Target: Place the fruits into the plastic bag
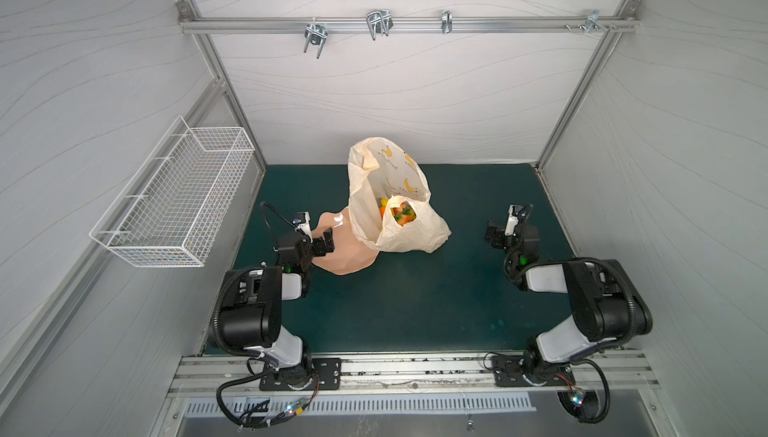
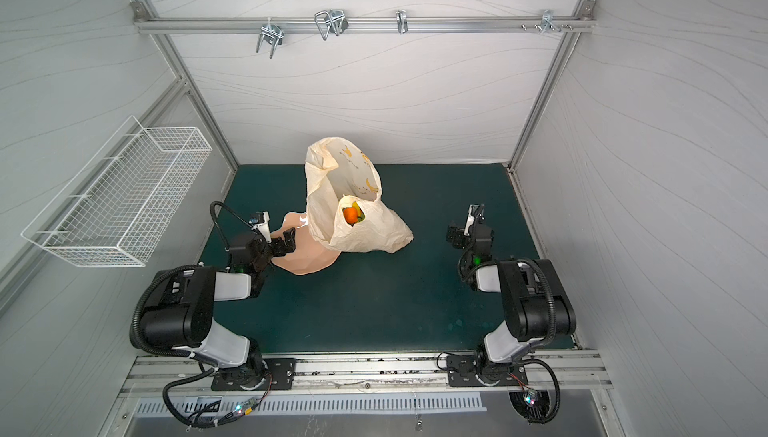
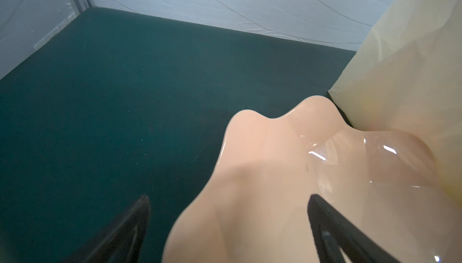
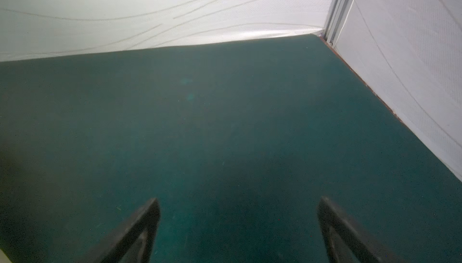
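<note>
Overhead and wrist views of a two-arm workcell with a dark green mat (image 1: 415, 314).

The plastic bag (image 1: 419, 235) (image 2: 374, 233) stands slumped near the middle of the mat, toward the back wall. Its mouth gapes upward, and its cream skin bears printed yellow bananas. The fruits (image 1: 402, 213) (image 2: 351, 215) lie inside the bag, visible through its opening in both top views as a cluster of orange, red, yellow and green; some single pieces can be told apart.

A peach-pink wavy dish (image 1: 349, 262) (image 2: 307, 262) (image 3: 270, 174) lies on the mat just left of the bag. The bag's lower side (image 3: 400, 79) overlaps the dish's far edge.

The left gripper (image 1: 318, 229) (image 2: 275, 229) (image 3: 228, 196) hangs over the left rim of the dish with its jaws spread wide and released. In the left wrist view, one finger stands over the dish and one over the mat.

The right gripper (image 1: 503, 223) (image 2: 464, 223) (image 4: 238, 199) is held over bare mat on the right, well apart from the bag, with its jaws likewise spread wide and grasping nothing.

A white wire basket (image 1: 174, 202) hangs on the left wall. A metal rail (image 1: 498, 23) with hooks crosses the back wall.
</note>
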Controlling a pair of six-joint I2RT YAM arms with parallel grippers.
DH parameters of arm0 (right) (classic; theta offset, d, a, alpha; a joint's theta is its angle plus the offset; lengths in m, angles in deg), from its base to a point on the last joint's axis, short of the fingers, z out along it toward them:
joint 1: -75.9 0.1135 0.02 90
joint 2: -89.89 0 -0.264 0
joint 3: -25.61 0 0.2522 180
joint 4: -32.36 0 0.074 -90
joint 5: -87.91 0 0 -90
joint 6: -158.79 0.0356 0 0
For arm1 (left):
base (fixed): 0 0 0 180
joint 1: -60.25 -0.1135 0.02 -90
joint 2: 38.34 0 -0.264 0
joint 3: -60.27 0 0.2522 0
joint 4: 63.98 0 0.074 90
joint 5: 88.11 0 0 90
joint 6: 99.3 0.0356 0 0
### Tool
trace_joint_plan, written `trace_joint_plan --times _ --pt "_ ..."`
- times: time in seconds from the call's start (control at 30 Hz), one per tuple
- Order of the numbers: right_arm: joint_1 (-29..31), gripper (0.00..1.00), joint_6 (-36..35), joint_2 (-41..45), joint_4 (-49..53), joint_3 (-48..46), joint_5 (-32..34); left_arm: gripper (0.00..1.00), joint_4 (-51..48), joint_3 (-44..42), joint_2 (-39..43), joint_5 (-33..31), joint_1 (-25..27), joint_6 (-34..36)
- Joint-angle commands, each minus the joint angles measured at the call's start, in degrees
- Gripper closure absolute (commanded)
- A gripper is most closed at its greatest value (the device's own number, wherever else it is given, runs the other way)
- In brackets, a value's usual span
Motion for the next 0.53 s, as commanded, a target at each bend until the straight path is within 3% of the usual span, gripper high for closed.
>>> trace_joint_plan --times 0.0,0.5 --pt "0.2 0.01 -1.2 -0.3 1.6 0.0 1.7 0.00 0.7 2.1 -0.4 -0.2 0.3 1.1" --pt "0.2 0.01 -0.9 -0.2 1.4 -0.2 2.4 0.00 0.2 2.3 -0.4 -0.9 0.6 1.3"
